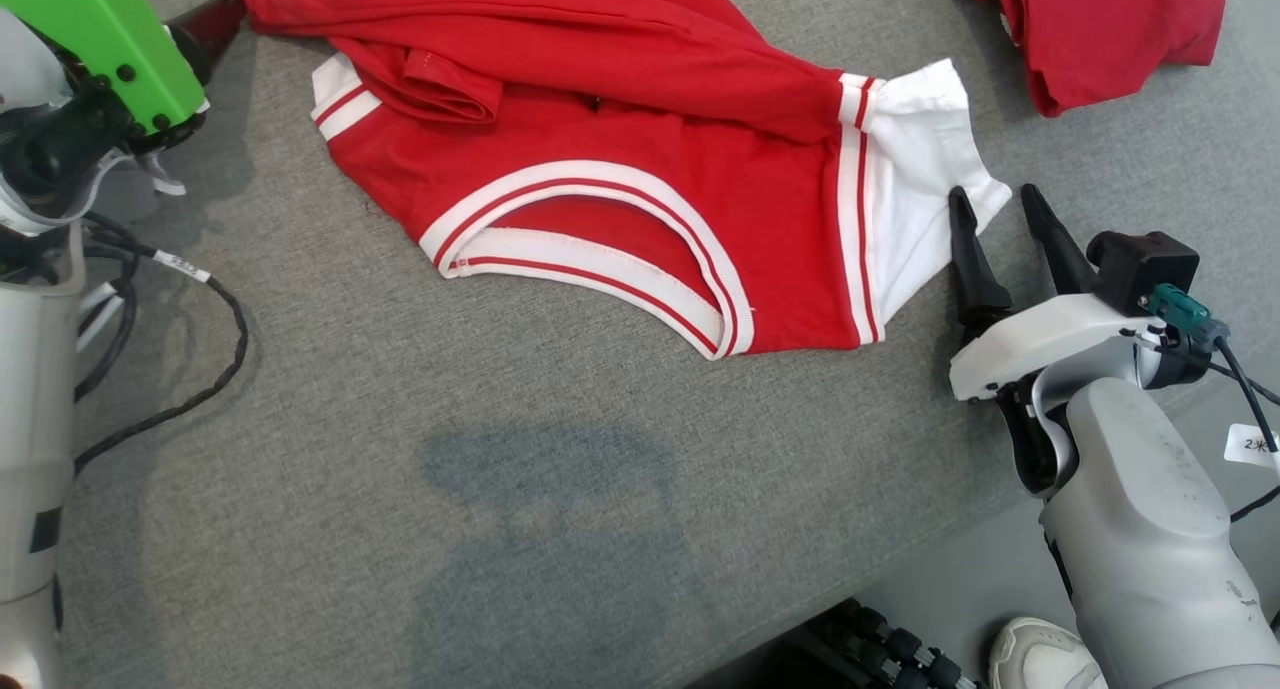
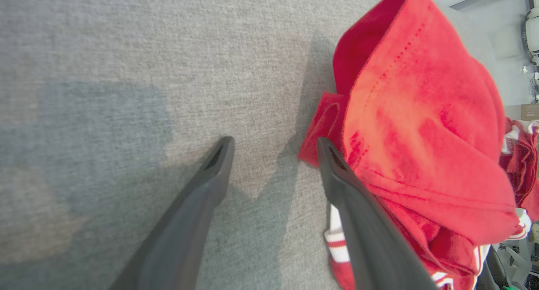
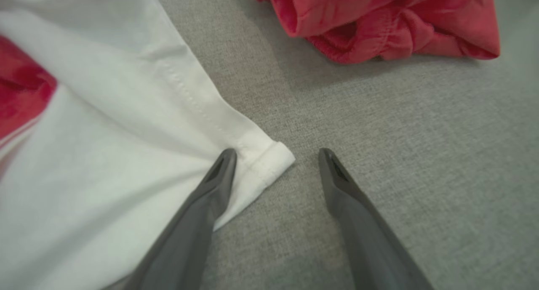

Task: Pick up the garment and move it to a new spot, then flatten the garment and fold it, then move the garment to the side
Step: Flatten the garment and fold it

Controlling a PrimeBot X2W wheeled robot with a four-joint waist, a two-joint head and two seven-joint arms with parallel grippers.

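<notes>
Nearest us we count one pale shoe (image 1: pixel 1040 657) on the floor past the front edge of the desk (image 1: pixel 500 489), beside the right forearm (image 1: pixel 1140 509). Two arms work here, each with two dark fingers. The right jaws stand released and hold nothing. One finger (image 3: pixel 208 193) lies over the corner of the white sleeve (image 3: pixel 126 134), the other is over bare grey desk, and the sleeve's hemmed tip pokes between them. One black cable (image 1: pixel 244 337) loops across the desk at the left. Further on lies the one garment (image 1: pixel 640 139) of the task, red with white trim. It is spread but rumpled across the desk's middle, with its upper part folded over itself. At its far left edge the left jaws are likewise released. One finger (image 2: pixel 351 206) sits against the red cloth and the other is over bare desk. Farthest right, well apart, a second red garment (image 1: pixel 1100 29) lies bunched.
</notes>
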